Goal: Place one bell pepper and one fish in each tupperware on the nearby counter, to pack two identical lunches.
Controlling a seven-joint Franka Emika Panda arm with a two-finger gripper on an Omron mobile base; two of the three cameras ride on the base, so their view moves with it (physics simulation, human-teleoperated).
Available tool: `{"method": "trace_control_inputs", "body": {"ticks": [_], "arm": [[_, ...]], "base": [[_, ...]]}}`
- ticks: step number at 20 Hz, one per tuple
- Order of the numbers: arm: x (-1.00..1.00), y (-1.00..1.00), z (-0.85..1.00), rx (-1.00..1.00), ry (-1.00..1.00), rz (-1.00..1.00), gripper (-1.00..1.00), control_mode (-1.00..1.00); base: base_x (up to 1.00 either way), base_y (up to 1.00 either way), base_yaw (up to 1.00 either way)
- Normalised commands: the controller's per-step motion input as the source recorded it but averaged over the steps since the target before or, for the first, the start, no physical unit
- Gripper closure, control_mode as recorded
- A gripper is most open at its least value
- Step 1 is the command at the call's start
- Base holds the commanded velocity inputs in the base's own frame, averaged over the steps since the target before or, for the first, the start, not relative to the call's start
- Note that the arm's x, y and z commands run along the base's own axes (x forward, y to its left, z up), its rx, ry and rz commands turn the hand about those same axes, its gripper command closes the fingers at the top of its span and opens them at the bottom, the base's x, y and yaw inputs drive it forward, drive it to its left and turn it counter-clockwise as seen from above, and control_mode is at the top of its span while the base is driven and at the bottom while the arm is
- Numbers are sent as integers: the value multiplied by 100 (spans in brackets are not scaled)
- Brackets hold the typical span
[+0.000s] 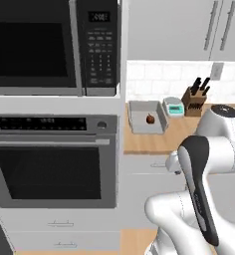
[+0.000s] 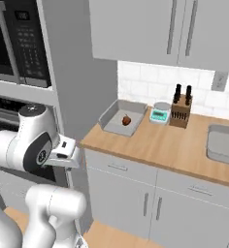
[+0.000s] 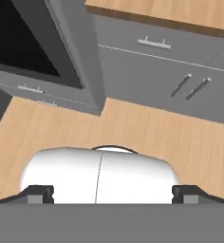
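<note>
The gripper [image 3: 112, 194] is seen in the hand view with its two dark fingertips [image 3: 38, 193] spread wide apart at the lower corners, and nothing is held between them. It is pointed down at the light wooden floor [image 3: 147, 128] in front of the cabinets. In the right base view the hand [image 2: 64, 151] is held beside the wall oven, about level with the counter top and well short of the counter. Beyond the floor, the pale grey cabinet doors [image 3: 190, 90] and the lower edge of the oven [image 1: 52, 164] are recorded. Above these lies the counter [image 2: 155, 145], a long light-brown wooden top. At its left end, against the tall oven housing, a shallow grey tray [image 2: 111, 118] is set, and one small reddish-brown item [image 2: 126, 119] rests inside it; its kind cannot be told at this size. Just beside the tray, nearer the tiled wall, a small teal kitchen scale [image 2: 159, 114] is placed, and next to that a wooden knife block [image 2: 180, 110] with dark handles. Further right, part of a grey tupperware stands on the counter. A microwave [image 1: 55, 45] is mounted above the oven.
</note>
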Motion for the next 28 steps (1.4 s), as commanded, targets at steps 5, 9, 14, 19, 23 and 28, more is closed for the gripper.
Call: {"method": "trace_control_inputs", "body": {"ticks": [5,9,14,19,23,28], "arm": [[0,0,0,0,0,0,-100,100],[0,0,0,0,0,0,-100,100],[0,0,0,0,0,0,-100,100],[0,0,0,0,0,0,-100,100],[0,0,0,0,0,0,-100,100],[0,0,0,0,0,0,-100,100]], "base": [[-25,100,59],[-42,100,50],[-30,97,39],[0,95,6],[-12,100,-5],[-12,100,-22]]}}
